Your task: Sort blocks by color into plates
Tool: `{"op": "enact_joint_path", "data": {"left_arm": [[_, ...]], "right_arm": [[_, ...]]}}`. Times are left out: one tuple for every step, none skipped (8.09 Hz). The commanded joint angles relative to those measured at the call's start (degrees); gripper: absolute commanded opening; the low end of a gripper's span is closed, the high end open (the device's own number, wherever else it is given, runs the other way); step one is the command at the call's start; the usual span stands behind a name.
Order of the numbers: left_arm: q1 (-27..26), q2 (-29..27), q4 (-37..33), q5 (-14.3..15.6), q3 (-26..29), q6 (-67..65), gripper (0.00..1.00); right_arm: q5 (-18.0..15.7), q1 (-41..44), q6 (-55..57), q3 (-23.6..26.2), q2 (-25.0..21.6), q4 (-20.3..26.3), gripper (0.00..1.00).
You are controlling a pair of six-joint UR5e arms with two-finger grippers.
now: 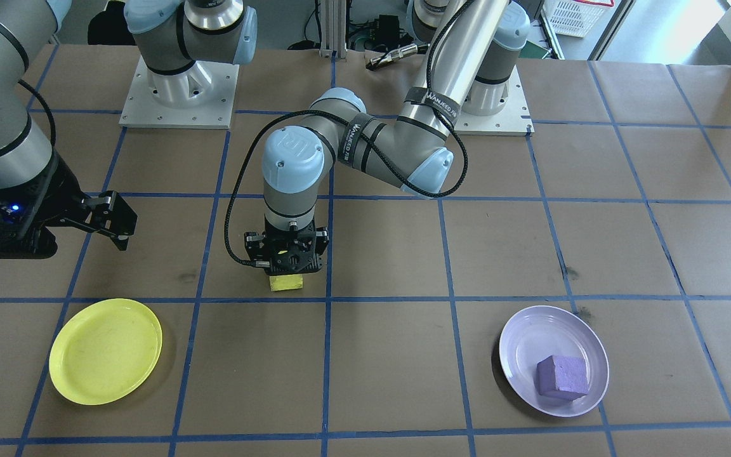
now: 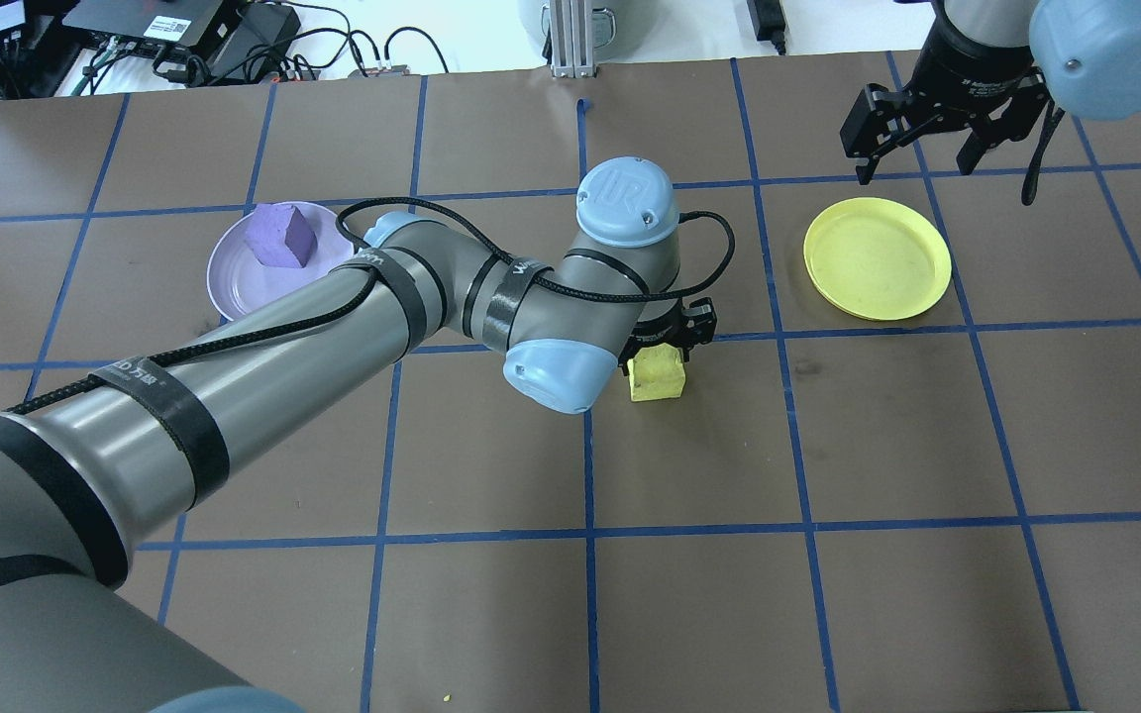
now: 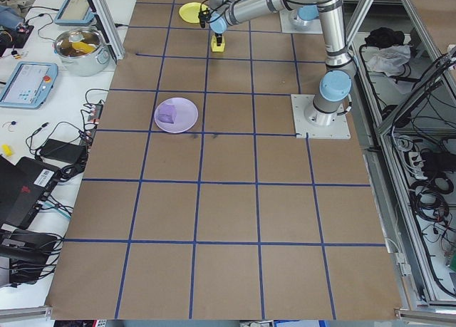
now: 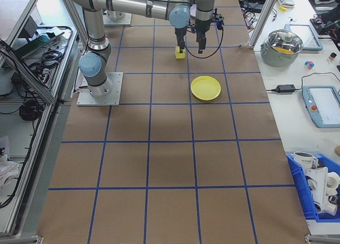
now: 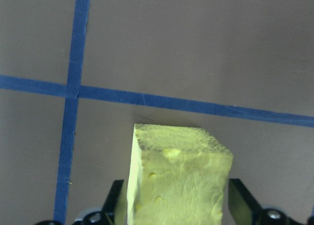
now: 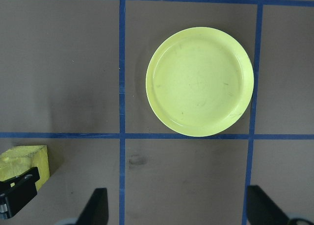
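Observation:
The yellow block [image 1: 286, 282] stands near the middle of the table, and my left gripper [image 1: 286, 263] comes straight down on it. In the left wrist view the yellow block [image 5: 179, 186] fills the gap between the two fingers [image 5: 114, 200], which are open, so the gripper is not shut on it. The purple block [image 1: 562, 377] lies in the lavender plate [image 1: 524, 336]. The yellow plate [image 1: 105, 358] holds nothing. Above and behind that plate, my right gripper [image 1: 115, 222] hangs open; from its wrist view the yellow plate [image 6: 200, 81] lies ahead of it.
The table is brown with a grid of blue tape [image 1: 330, 298]. Both arm bases [image 1: 178, 95] stand along the robot's edge. Pots, tablets and cables [image 3: 78, 49] lie on benches beyond the table's sides.

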Motion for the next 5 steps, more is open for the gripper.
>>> {"op": "enact_joint_path", "data": {"left_arm": [[-0.06, 0.04, 1.57, 0.17, 0.14, 0.28, 1.0], [0.2, 0.91, 1.57, 0.17, 0.22, 0.9, 1.0], [0.73, 2.48, 1.05, 0.17, 0.49, 3.08, 1.0], [1.87, 5.11, -2.0, 0.17, 1.01, 4.23, 1.0], [4.57, 8.18, -8.99, 0.34, 2.5, 9.11, 1.0]], "right_arm": [[-0.2, -0.08, 0.35, 0.07, -0.07, 0.08, 1.0], [-0.02, -0.17, 0.79, -0.28, -0.68, -0.09, 1.0], [0.76, -0.17, 0.88, -0.28, -1.12, -0.61, 1.0], [0.86, -0.17, 0.88, -0.28, -1.03, -0.88, 1.0], [1.03, -0.17, 0.19, -0.02, -0.95, -1.06, 1.0]]}}
